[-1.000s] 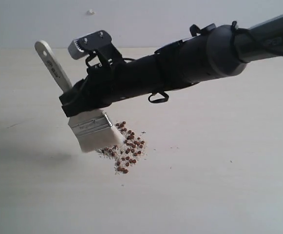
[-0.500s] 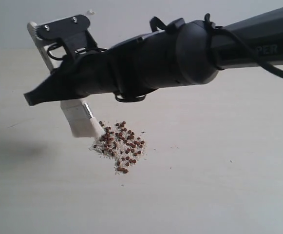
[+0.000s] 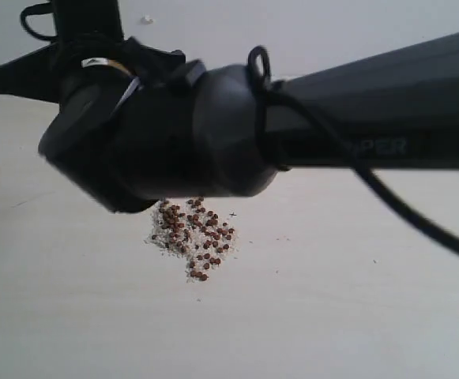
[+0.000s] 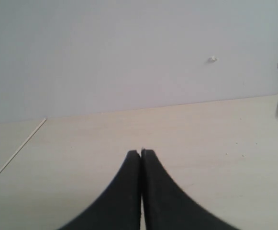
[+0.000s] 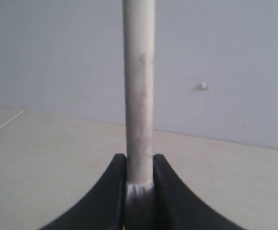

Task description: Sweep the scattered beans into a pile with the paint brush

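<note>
- Gripping the paint brush (image 5: 139, 96) handle, right hand (image 5: 139, 162) stands narrow around it;
- left hand (image 4: 141, 153) pressed shut, empty;
- beans (image 3: 191, 237) clustered on the table (image 3: 340, 316), at six o'clock of the right arm (image 3: 213, 134).

The right arm (image 3: 332, 134) looms over the pile (image 3: 191, 237); open table (image 3: 355, 316) lies around it.

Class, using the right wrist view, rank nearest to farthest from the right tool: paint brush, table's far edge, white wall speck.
1. paint brush: gripped in the right tool.
2. table's far edge: ahead, beyond the brush.
3. white wall speck: farthest, behind that edge.
</note>
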`<state>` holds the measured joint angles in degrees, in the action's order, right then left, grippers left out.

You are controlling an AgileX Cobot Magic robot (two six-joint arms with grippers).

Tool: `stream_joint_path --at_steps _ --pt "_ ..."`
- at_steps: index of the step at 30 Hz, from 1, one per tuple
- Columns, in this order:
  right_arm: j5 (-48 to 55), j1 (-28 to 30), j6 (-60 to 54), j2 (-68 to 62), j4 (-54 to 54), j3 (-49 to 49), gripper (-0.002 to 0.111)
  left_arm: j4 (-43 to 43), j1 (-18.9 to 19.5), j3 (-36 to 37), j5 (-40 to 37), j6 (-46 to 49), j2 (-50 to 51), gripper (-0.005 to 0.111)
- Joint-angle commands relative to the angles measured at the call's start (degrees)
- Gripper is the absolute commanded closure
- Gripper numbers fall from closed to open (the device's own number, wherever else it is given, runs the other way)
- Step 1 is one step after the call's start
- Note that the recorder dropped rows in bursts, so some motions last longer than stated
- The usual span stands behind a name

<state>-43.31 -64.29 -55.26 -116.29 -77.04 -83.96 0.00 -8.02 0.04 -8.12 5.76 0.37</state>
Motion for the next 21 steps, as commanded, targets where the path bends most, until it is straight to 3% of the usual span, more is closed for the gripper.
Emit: stream_joint_path --at_steps 1,8,21 --pt "-8.5 -2.4 1.5 -4.48 3.58 -0.4 0.108 -0.37 0.06 -0.04 0.08 -0.02 -0.37 0.107" --pt "-10.77 -3.01 12.5 -10.57 3.72 -0.4 0.108 -0.37 0.06 -0.04 0.08 -0.02 -0.37 0.107" --pt "-11.58 -3.01 13.39 -12.58 -2.53 -0.4 0.108 -0.37 0.06 -0.04 0.08 -0.02 -0.37 0.107"
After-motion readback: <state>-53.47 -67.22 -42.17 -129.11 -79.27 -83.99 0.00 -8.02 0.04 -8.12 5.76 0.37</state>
